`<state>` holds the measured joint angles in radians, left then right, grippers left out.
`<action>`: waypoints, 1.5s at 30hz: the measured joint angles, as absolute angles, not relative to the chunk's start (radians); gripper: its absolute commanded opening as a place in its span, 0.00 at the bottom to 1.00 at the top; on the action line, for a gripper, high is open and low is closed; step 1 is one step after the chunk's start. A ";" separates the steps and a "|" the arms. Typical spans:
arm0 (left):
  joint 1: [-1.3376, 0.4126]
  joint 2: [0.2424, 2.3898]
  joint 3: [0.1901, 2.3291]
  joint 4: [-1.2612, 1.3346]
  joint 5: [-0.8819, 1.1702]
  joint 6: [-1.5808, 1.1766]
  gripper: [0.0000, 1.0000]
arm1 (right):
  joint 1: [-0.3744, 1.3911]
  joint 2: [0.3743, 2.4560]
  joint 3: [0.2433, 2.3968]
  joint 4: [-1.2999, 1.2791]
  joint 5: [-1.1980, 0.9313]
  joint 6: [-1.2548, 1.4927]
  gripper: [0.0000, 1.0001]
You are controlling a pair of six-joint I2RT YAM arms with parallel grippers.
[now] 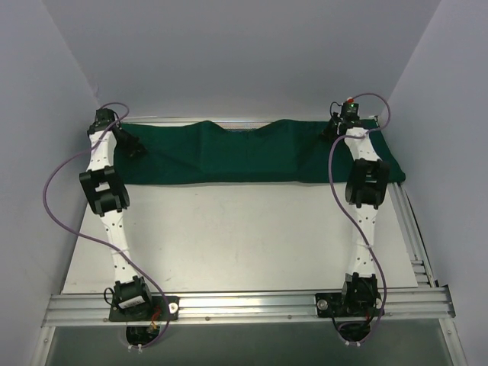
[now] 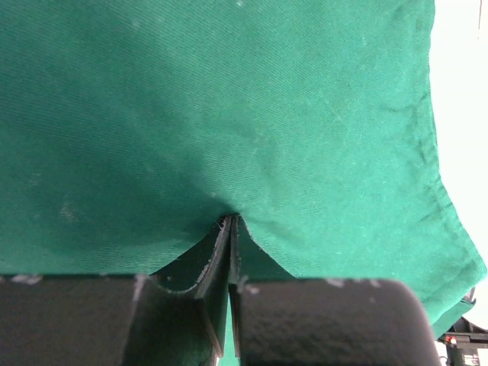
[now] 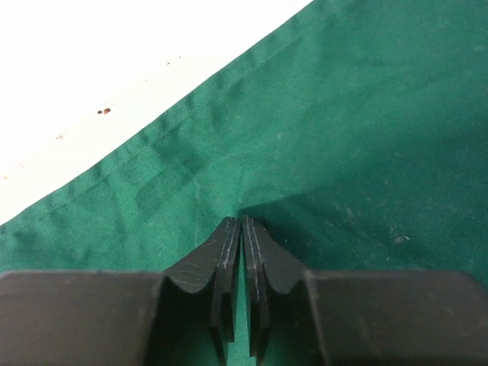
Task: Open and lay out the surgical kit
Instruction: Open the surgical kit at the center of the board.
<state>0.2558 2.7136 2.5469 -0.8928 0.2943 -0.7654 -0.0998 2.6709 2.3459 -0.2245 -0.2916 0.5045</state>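
White tabletop (image 1: 244, 236) carries the dark green cloth wrap (image 1: 252, 156), stretched left to right along its far edge. The left fingers (image 2: 217, 255) pinch a fold at the cloth's left end and the right fingers (image 3: 227, 255) rest on its right end, each pair almost pressed together. From above, the wrists hide the fingertips. A pale strip (image 1: 238, 124) behind the cloth is too small to identify.
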 measured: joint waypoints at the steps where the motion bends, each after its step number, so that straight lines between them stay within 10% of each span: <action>1: 0.257 2.708 2.537 -0.892 0.289 -0.763 0.11 | -0.101 2.671 2.346 -0.224 -0.295 0.505 0.11; 26: 0.235 2.505 2.191 -0.769 0.220 -0.722 0.24 | -0.070 2.566 2.204 -0.098 -0.353 0.641 0.84; 45: 0.204 2.460 2.106 -0.734 0.213 -0.731 0.14 | 0.038 2.659 2.257 0.082 -0.355 0.836 0.70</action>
